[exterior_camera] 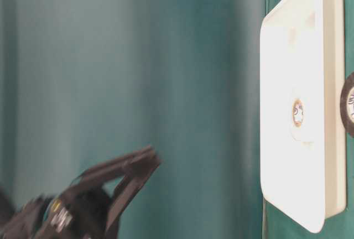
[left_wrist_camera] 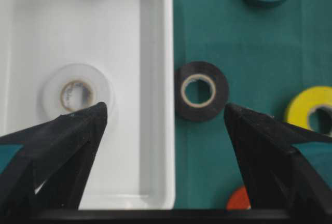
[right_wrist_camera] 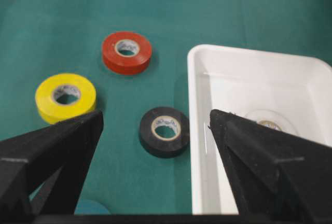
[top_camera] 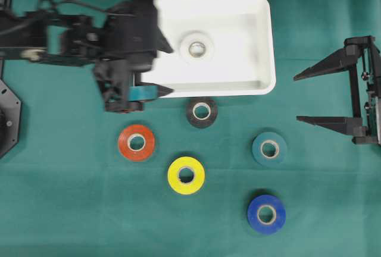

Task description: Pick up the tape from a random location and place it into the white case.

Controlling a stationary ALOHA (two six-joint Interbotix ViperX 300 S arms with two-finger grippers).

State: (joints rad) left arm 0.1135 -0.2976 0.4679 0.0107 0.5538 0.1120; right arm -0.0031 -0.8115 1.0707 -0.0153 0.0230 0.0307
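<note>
The white case (top_camera: 262,43) lies at the top middle of the green cloth, with a white tape roll (top_camera: 197,47) flat inside it. My left gripper (top_camera: 169,70) hovers open over the case's left end, holding nothing. In the left wrist view its fingers straddle the case's rim (left_wrist_camera: 167,79), with the white tape (left_wrist_camera: 77,95) on one side and a black tape (left_wrist_camera: 202,91) on the other. At the right edge of the table my right gripper (top_camera: 296,99) stands open and empty, and its wrist view faces the black tape (right_wrist_camera: 164,130) and the case (right_wrist_camera: 197,130).
Loose rolls lie on the cloth below the case: black (top_camera: 202,112), red (top_camera: 136,143), yellow (top_camera: 186,175), teal (top_camera: 269,149) and blue (top_camera: 266,213). The table-level view shows the case's side (exterior_camera: 332,84) and a dark gripper finger (exterior_camera: 133,167).
</note>
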